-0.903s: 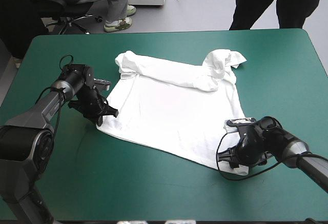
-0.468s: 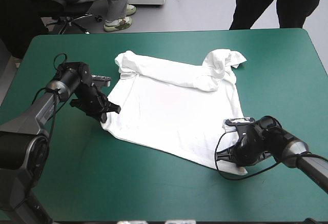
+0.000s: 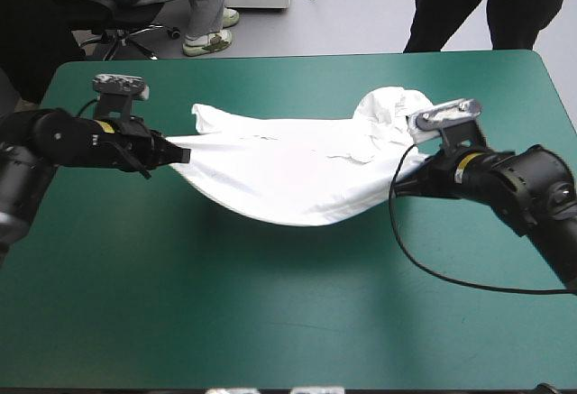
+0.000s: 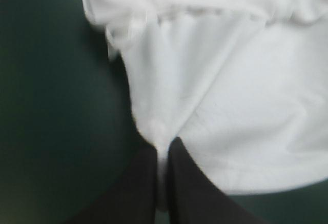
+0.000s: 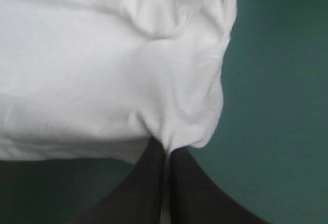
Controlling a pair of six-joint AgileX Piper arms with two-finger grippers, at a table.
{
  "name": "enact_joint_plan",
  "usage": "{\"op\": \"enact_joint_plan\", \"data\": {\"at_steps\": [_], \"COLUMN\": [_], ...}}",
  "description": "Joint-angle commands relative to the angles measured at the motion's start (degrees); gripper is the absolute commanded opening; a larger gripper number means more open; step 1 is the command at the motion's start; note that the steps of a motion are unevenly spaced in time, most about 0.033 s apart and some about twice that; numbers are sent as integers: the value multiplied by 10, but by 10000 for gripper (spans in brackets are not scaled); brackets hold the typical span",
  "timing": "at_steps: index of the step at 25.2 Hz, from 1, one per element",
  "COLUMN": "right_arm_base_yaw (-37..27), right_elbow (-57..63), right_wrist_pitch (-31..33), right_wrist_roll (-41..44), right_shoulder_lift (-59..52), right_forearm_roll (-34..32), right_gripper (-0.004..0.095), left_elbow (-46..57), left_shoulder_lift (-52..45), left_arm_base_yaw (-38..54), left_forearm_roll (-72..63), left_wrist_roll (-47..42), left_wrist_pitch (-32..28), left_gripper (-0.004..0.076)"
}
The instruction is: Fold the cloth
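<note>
Hanging between the 2 grippers, the T-shirt [image 3: 297,178] sags in a shallow curve above the table [image 3: 270,322], nearer its far edge than its near one. The left gripper [image 3: 183,154] is clenched on the shirt's hem corner toward the table's left edge. In the left wrist view a pinch of white cloth stands between its 2 black fingers [image 4: 138,188], all but closed, and the rest of the shirt spreads ahead of them. The right gripper [image 3: 401,185] grasps the opposite hem corner toward the right edge. Its wrist view shows the same thin fold nipped between the fingers, cloth fanning out ahead, teal-green cover [image 5: 277,80] beside it. The sleeve and collar end lies bunched near the far edge, 1 heap just beyond the right gripper. Earlier the shirt lay spread flat with both grippers low at its near hem; since then both have risen and moved toward the far edge, lifting the hem off the cover.
</note>
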Motion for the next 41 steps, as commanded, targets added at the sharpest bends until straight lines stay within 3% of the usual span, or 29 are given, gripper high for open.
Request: {"op": "enact_joint_plan", "data": {"at_steps": [1, 6, 10, 19, 25, 31, 35, 37, 39, 41], "right_arm_base_yaw": [1, 1, 1, 1, 1, 1, 1, 1, 1, 1], "right_elbow": [-103, -210, -287, -414, -485, -526, -526, -526, -526, -526], "right_wrist_pitch": [-23, -76, -132, -209, -285, -290, -251, -232, -240, -296], "right_wrist_roll": [-19, -26, -85, -169, -262, -299, -295, -239, -94, -44], "right_shoulder_lift": [-18, -18, -18, -18, -18, -18, -3, 25, 76, 124], "right_forearm_roll": [-61, -109, -116, -103, -20, 20, 17, -24, -175, -283], "right_gripper": [-18, -17, -17, -17, -17, -17, -17, -17, -17, -17], "left_elbow": [-18, -19, -27, -207, -353, -405, -405, -405, -405, -405], "left_shoulder_lift": [-90, -161, -191, -184, -164, -152, -124, -94, -45, -2], "left_arm_base_yaw": [0, 0, -1, -1, -1, -1, -1, -1, -1, -1], "left_forearm_roll": [-42, -71, -114, -131, -133, -166, -178, -178, -177, -177], "left_wrist_roll": [-3, 24, 73, 129, 147, 166, 166, 162, 165, 179], "left_wrist_pitch": [-114, -240, -299, -339, -356, -354, -326, -323, -344, -408], "left_gripper": [-17, -17, -17, -17, -17, -17, -17, -17, -17, -17]}}
